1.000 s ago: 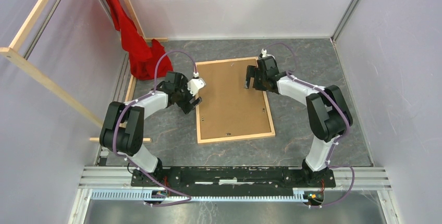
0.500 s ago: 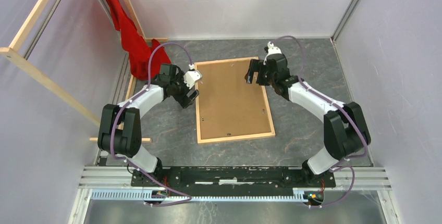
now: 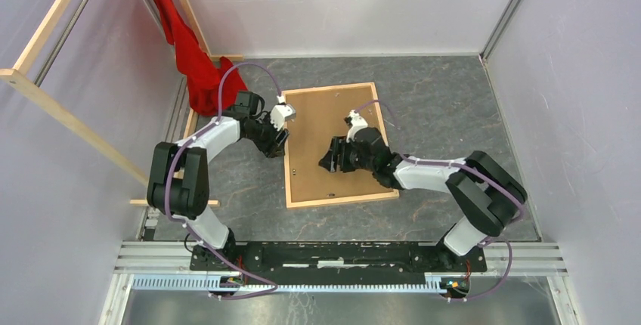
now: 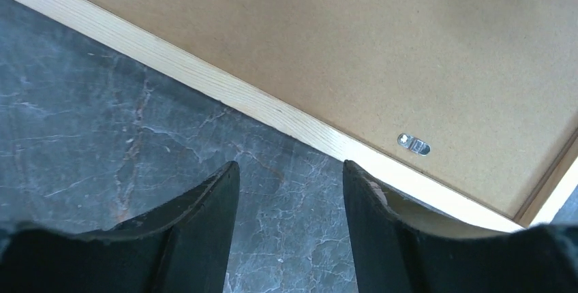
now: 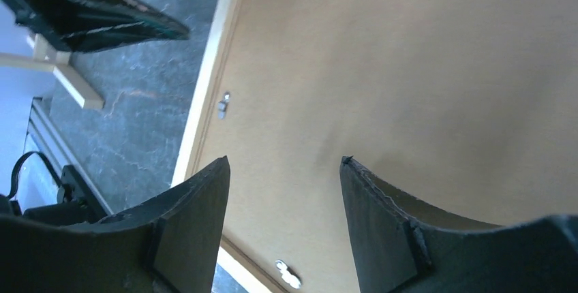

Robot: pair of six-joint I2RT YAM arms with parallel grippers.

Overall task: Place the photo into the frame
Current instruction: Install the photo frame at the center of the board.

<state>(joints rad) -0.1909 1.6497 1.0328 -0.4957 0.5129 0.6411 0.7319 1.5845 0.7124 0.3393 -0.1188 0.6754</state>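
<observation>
One light-wood frame, filled by one brown backing panel. Two arms, left arm and right arm, with one gripper apiece: left gripper, right gripper, two dark fingers on each. Metal clips on the panel: two counted in each wrist view, total too small to count from above. One red cloth. Wooden rails at left: at least three.

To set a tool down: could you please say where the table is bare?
Bare: the table between the far right corner of the frame and the walls. Crowded: left edge, with left arm and red cloth; near right, under right arm.
</observation>
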